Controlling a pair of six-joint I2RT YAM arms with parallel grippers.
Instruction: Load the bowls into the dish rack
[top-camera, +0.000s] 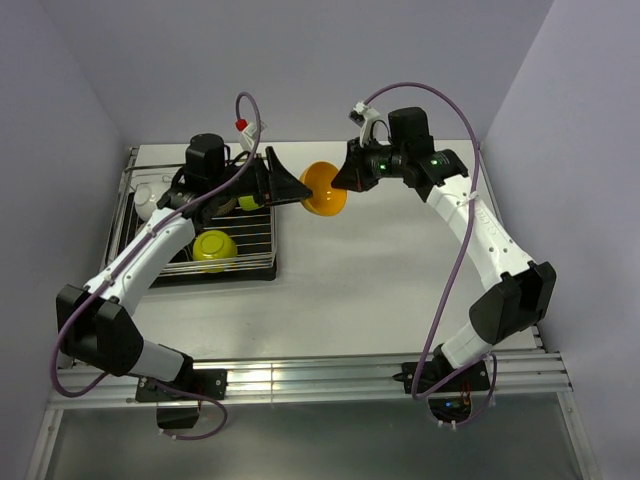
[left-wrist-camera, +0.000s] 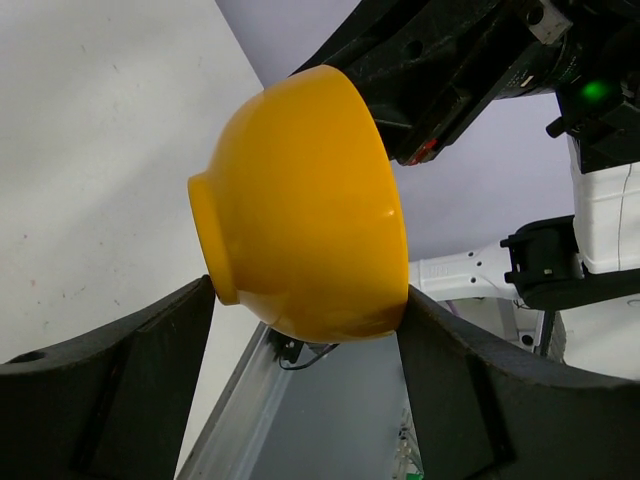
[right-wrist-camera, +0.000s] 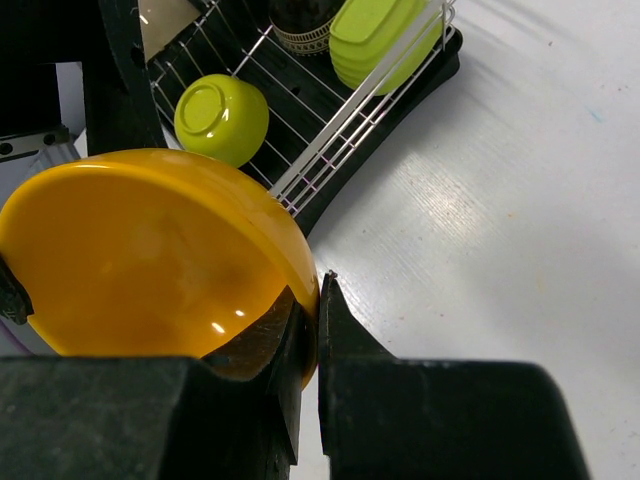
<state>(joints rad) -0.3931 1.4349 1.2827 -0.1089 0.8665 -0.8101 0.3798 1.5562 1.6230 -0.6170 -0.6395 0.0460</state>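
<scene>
The orange bowl (top-camera: 323, 188) is in the air above the surface (top-camera: 400, 270), just beside the right edge of the rack (top-camera: 190, 268), and it lies on its side between the two tools. The right tool (right-wrist-camera: 318, 330) is closed on the rim of this bowl: one finger is inside and the other is outside, with the wall pinched between them. The left tool (left-wrist-camera: 307, 292) comes from the rack side, and its fingers stand wide apart, one at the foot of the bowl and one at the rim. They are very near to the bowl or touching it, but I cannot tell if they press it. In the rack a lime bowl (top-camera: 214, 248) lies upside down near the front, and a white bowl (top-camera: 147, 200) is at the left side, partly hidden by the left arm. Another lime piece (right-wrist-camera: 385, 40) leans at the back of the rack.
</scene>
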